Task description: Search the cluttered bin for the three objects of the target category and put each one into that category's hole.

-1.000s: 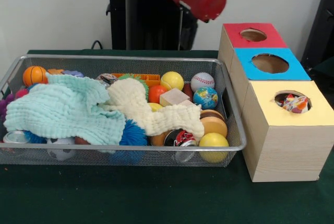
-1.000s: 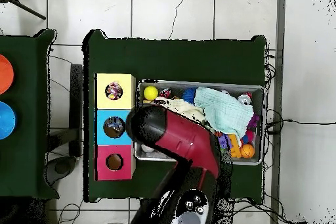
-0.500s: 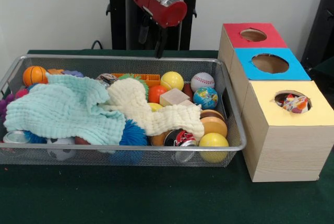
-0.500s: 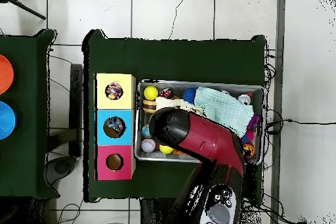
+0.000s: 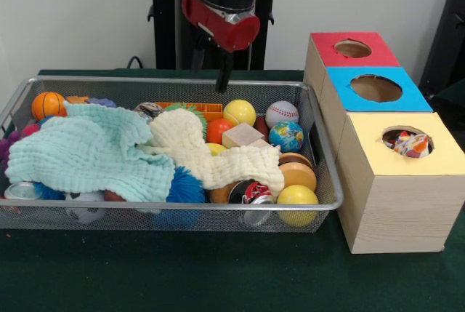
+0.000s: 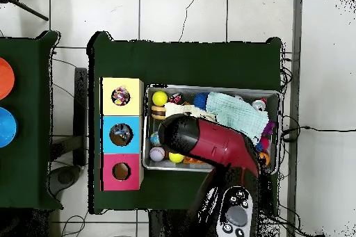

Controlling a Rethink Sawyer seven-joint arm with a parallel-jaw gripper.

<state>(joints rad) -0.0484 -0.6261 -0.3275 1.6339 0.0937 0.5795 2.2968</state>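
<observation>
gripper point(image 5: 224, 83) hung above the middle of the bin, open | likely targets = balls: yellow ball point(image 5: 239, 112), baseball point(image 5: 282, 113) at bin's far right end | prob light, round, rolls easy – grab across the middle

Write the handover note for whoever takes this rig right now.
Tool: above the middle of the wire bin, carrying nothing visible; open.
Boxes: red hole and blue hole look empty from the front; yellow hole has a patterned item poking out.
Bin: balls, a wooden block and a can lie partly under the mint cloth and cream cloth.
Left: search under the cloths for remaining targets.
</observation>
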